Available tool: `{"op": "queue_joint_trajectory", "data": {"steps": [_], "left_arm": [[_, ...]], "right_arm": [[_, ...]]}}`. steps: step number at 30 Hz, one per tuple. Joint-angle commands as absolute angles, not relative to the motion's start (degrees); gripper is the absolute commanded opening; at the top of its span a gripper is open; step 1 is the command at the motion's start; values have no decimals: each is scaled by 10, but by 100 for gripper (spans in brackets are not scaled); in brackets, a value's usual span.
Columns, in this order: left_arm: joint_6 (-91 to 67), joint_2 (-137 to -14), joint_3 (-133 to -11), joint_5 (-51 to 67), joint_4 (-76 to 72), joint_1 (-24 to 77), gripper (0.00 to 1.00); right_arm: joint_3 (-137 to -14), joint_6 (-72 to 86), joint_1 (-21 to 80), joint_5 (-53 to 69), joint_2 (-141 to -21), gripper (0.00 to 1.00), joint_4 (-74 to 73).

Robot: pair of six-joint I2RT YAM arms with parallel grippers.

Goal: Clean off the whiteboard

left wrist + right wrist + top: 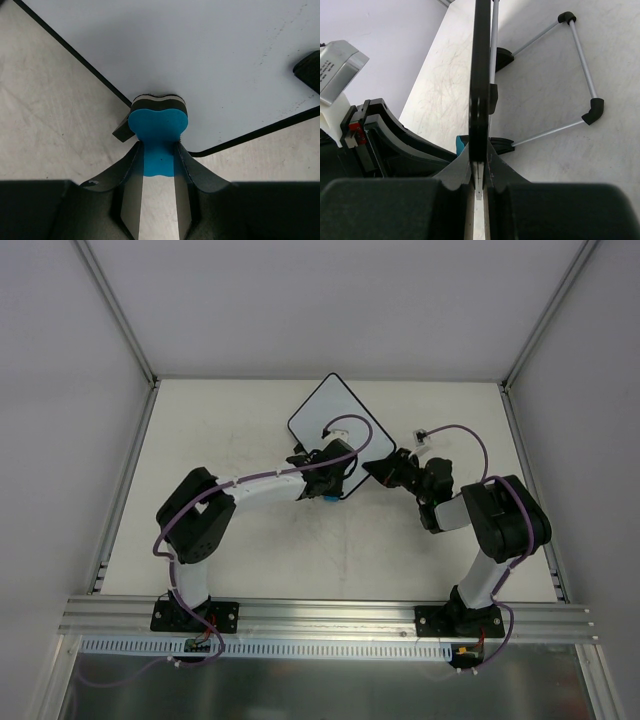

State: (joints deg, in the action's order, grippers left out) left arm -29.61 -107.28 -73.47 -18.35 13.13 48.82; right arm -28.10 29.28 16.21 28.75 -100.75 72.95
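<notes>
The whiteboard (335,420) lies turned like a diamond at the back middle of the table, white with a thin black rim. My left gripper (333,483) is shut on a blue eraser block (158,124), whose felt end rests at the near rim of the whiteboard (200,55). My right gripper (377,468) is shut on the board's right edge, and its tip shows in the left wrist view. In the right wrist view the whiteboard (480,75) appears edge-on between the closed fingers (496,167). The board's face shows only faint specks.
A wire stand (581,70) with black caps juts out from the board's underside over the table. The small white camera with a purple cable to the right of the board is mounted on my right gripper. Aluminium posts and white walls enclose the table.
</notes>
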Motion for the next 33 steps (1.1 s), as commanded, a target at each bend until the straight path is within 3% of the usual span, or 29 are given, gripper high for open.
{"op": "queue_joint_trajectory", "data": {"steps": [1, 17, 33], "left_arm": [[-303, -1061, -754, -244, 251, 487, 0], [-260, -1033, -901, -192, 335, 471, 0], [-277, -1070, -875, -230, 312, 486, 0]], "right_arm": [[-301, 287, 173, 314, -988, 0, 788], [-301, 285, 173, 308, -989, 0, 782], [-302, 279, 173, 304, -983, 0, 775]]}}
